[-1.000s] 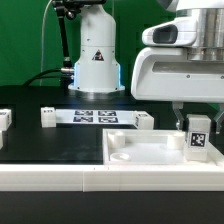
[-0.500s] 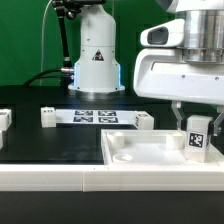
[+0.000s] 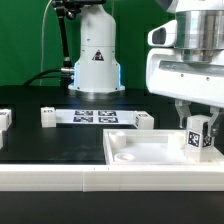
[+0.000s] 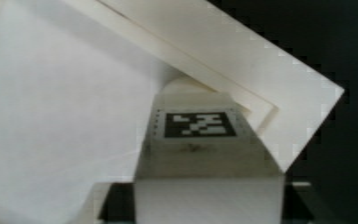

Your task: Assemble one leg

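My gripper is shut on a white leg with a black-and-white tag on its face. It holds the leg upright over the corner of the large white panel on the exterior view's right. In the wrist view the leg fills the space between my dark fingers, with the panel's corner beyond it. Whether the leg's lower end touches the panel is hidden.
The marker board lies behind the panel. Another white leg stands at its left end, a white part at its right end, and one more part at the exterior view's left edge. The robot base is at the back.
My gripper and the leg have turned together in place.
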Controlling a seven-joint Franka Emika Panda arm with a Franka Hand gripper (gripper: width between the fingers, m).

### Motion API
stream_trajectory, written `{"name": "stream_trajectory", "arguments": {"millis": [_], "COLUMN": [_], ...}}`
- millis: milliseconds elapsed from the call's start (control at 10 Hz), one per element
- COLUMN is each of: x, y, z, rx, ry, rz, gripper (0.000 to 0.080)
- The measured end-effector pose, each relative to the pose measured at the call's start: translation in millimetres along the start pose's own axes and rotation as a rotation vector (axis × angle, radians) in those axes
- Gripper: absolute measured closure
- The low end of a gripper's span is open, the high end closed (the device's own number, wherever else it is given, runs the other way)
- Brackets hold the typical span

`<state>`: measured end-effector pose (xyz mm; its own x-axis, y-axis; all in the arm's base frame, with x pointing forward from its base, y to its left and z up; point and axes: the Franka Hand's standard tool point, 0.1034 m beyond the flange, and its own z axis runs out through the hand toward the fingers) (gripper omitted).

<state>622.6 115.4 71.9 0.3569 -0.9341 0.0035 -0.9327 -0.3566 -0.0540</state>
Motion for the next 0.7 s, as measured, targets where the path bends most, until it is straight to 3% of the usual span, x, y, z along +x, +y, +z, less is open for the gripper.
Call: {"name": "stream_trajectory", "arguments": {"millis": [300,700], "x": [1.0,0.9], "y": [0.9,1.4], "z": [-0.1,0.4], "rx": [-0.003,-0.005], "ry": [-0.008,-0.015], "rz": [0.275,0.394], "gripper": [0.0509,0.0503]}}
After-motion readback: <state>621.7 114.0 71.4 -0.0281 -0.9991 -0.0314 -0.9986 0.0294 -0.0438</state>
